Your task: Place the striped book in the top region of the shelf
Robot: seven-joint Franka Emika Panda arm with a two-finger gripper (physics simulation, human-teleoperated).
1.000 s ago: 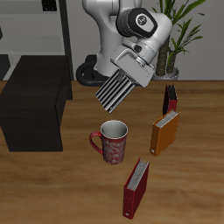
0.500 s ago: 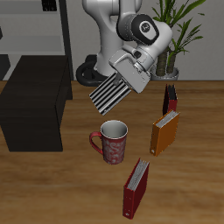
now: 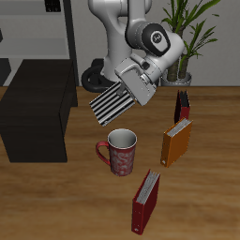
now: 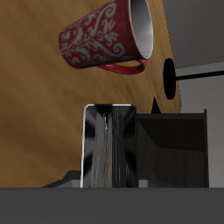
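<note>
The striped book (image 3: 112, 103), black-and-white striped, hangs tilted in the air above the red mug (image 3: 119, 151). My gripper (image 3: 134, 82) is shut on its upper end. The low black shelf (image 3: 36, 108) stands beside it at the table's side, its flat top bare. In the wrist view the book (image 4: 107, 144) shows between the fingers, with the mug (image 4: 105, 38) and the shelf (image 4: 171, 149) beyond it.
An orange book (image 3: 175, 142) and a dark red book (image 3: 182, 105) stand beyond the mug. Another red book (image 3: 144, 201) stands near the table's front edge. A tall grey-framed rack (image 3: 52, 28) and a potted plant (image 3: 187, 42) stand at the back.
The gripper has carried the striped book slightly toward the shelf and tilted it flatter. The mug and other books have not moved.
</note>
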